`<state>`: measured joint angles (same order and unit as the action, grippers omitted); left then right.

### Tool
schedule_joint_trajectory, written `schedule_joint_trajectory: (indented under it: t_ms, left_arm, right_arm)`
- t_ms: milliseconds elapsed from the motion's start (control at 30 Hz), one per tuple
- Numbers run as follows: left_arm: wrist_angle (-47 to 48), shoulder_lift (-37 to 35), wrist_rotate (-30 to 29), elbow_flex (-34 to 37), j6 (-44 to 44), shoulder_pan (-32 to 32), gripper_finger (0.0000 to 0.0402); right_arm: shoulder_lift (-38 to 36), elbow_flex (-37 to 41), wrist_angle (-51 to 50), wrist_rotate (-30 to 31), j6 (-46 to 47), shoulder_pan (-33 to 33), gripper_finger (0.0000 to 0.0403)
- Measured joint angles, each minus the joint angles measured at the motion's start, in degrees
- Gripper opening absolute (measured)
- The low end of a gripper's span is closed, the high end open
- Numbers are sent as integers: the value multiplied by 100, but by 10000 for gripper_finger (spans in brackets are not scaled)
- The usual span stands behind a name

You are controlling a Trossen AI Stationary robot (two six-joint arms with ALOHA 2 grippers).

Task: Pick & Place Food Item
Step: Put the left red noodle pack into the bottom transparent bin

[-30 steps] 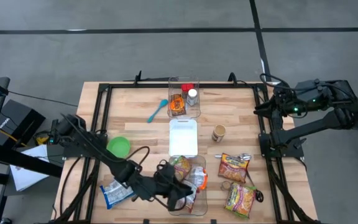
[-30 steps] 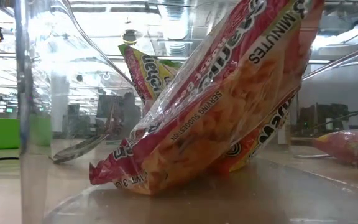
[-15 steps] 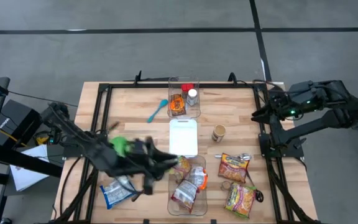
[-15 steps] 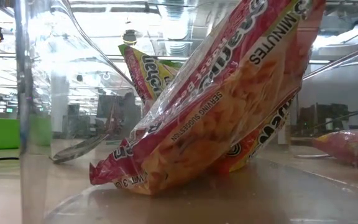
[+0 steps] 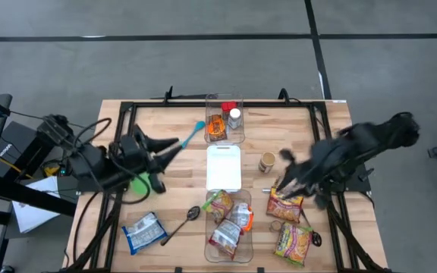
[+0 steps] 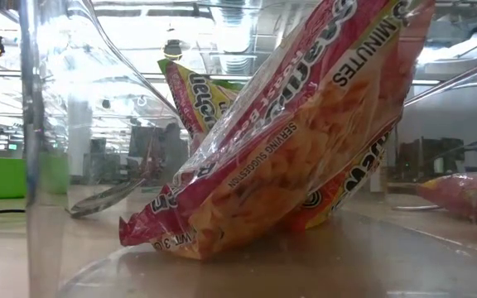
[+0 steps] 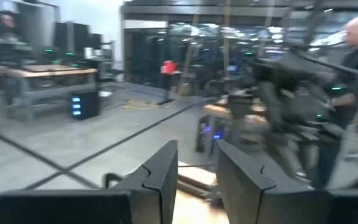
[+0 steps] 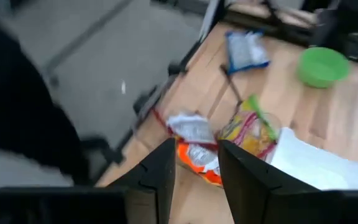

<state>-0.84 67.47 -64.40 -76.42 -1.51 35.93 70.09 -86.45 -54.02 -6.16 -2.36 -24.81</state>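
Both arms have swung since a second ago: the left gripper (image 5: 174,145) has lifted away from the clear bin (image 5: 247,239) at bottom centre to the left-centre of the high view, while the right gripper (image 5: 285,176) has come in from the right edge over the table. The wooden butcher-block table (image 5: 290,130) stands in a black frame on a grey floor; the low view looks through the bin into a bright workshop. A white lid (image 5: 224,167) lies mid-table, a second clear bin (image 5: 224,120) above it. Crinkly noodle packets (image 5: 229,220) lie inside the lower bin, where the left gripper is well apart from them. More packets (image 5: 287,203) lie well below the right gripper. A green bowl (image 5: 141,185) sits left. Each gripper's fingers stand slightly parted, holding nothing.
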Motion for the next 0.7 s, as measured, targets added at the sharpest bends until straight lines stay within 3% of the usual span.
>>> schedule_joint_trajectory:
  t_ms: [233, 367, 500, 700]
  left_arm:
    - [637, -80, -188, 0, 0, -323, 99]
    - [987, -70, -217, 10, 30, -402, 99]
    - [997, -77, -212, 172, 44, -456, 99]
    - [991, -77, -208, 263, 202, -452, 99]
  right_arm:
    - [1534, -1, 134, -10, -828, -309, 116]
    - [2196, -1, 754, -437, -1077, -468, 116]
    - [2592, 2, 1321, -697, -1290, -566, 116]
    - [3138, -5, 2262, -427, -1647, -663, 116]
